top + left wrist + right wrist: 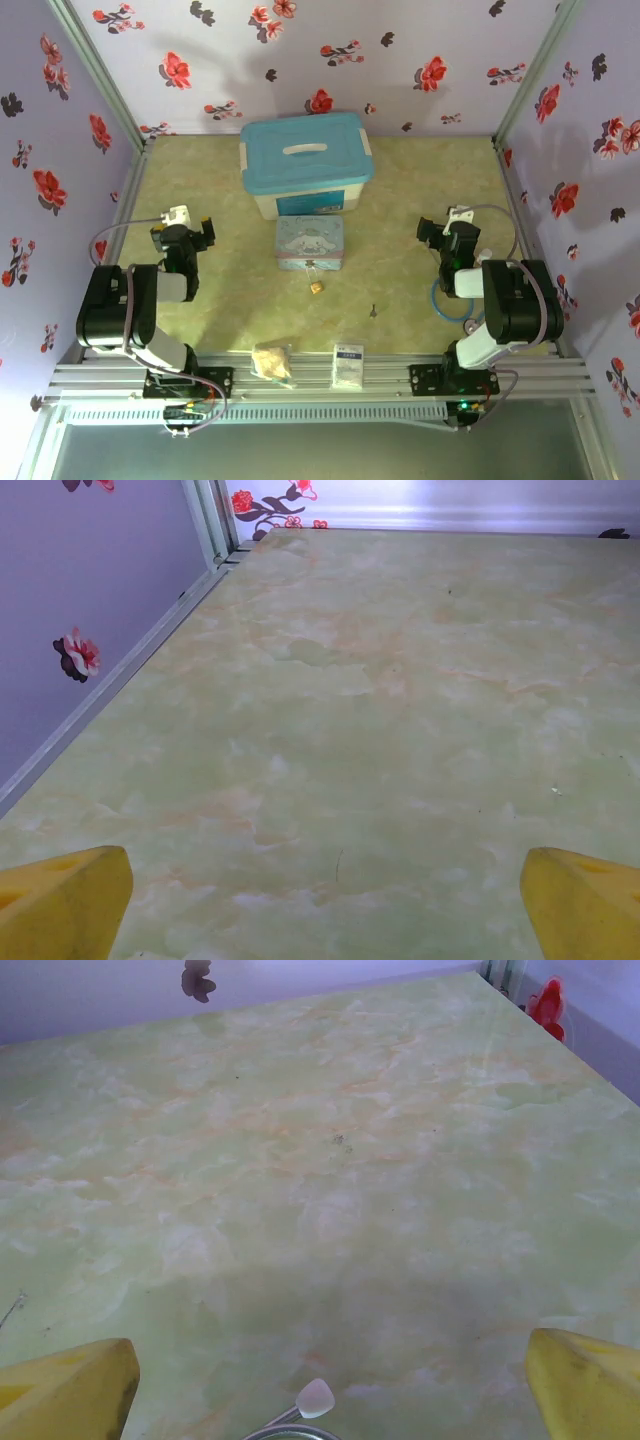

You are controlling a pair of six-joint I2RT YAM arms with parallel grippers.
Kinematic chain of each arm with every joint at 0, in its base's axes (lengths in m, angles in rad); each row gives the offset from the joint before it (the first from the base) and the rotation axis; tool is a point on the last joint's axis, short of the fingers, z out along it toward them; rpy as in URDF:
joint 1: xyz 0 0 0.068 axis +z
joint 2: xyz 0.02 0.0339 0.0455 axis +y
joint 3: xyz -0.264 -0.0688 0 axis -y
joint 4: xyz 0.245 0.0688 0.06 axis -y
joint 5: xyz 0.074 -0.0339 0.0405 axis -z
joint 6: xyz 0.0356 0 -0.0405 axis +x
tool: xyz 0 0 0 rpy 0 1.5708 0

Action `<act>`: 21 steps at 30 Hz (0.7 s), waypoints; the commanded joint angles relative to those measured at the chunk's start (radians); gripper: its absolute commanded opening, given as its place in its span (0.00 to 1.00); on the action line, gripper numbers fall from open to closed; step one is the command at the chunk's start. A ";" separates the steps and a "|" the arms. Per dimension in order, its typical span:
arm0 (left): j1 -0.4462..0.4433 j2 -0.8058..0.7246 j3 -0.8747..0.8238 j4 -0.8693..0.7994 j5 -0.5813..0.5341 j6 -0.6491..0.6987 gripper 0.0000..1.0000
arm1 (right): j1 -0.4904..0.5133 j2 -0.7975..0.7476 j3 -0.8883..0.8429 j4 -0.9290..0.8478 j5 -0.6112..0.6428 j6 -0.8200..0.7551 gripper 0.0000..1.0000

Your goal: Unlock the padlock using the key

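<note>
The green marbled desk [420, 180] is closed in by flowered walls [300, 50] on the left, far and right, with a metal rail [320, 378] along its near edge. From above, a white box with a blue lid [305, 160] sits at the far middle, and a pastel tin [310, 243] lies just near of it. The left tool [192, 230] stands left of the tin and the right tool [442, 232] right of it, both well apart from the tin, the padlock and the key. At the near rail lie a beige packet [272, 361] and, to its right, a white card [349, 366].

The padlock [316, 286] lies just near of the tin, its shackle too fine to make out. The key [374, 310] is a dark speck to the padlock's right and nearer, apart from it, on open desk.

The left wrist camera shows yellow fingertips [60, 905] cut off at the bottom corners. They stand wide apart with nothing between them, and bare desk runs to the left wall and the far corner. In the right wrist camera the fingertips [65, 1390] are spread just as wide over bare desk. A small pale tab [315, 1397] on a thin wire is cut off by the bottom edge, and I cannot tell what it is.

Broad bare strips lie between each tool and the tin, and around the padlock and key.
</note>
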 commanded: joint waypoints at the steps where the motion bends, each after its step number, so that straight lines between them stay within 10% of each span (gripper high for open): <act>1: 0.005 0.003 0.009 0.010 0.014 -0.003 1.00 | -0.007 0.000 0.020 0.004 -0.006 -0.015 0.99; 21: -0.001 0.004 0.012 0.008 0.013 0.006 1.00 | -0.006 0.000 0.019 0.002 -0.006 -0.015 0.99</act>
